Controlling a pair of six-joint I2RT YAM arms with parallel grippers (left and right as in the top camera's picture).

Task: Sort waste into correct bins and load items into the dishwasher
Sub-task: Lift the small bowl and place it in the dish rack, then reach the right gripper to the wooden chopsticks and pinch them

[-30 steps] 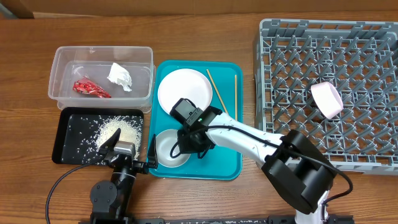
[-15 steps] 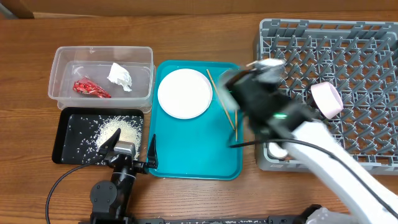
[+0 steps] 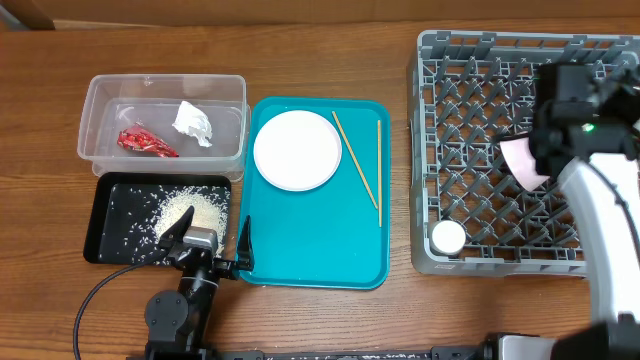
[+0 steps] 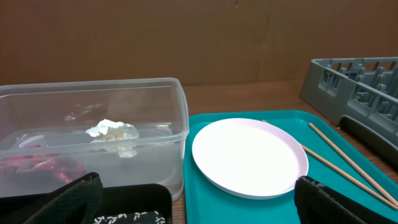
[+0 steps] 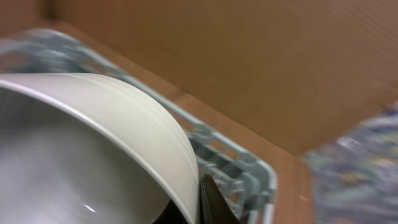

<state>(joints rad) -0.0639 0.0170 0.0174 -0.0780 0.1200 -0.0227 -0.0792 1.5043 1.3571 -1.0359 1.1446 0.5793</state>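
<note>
Risk of slip: right gripper [image 5: 198, 198] pinches white bowl [image 5: 74, 155] by its thin rim over rack [image 3: 470, 90], so a jolt could drop it onto pink bowl [image 3: 525, 160]; left gripper [image 4: 199, 205] gapes empty.

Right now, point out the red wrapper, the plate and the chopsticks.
red wrapper [image 3: 147, 142], overhead view, middle of the crinkled foil.
plate [image 3: 297, 150], overhead view, centre of its face.
chopsticks [image 3: 355, 160], overhead view, midway along the slanted left stick.
</note>
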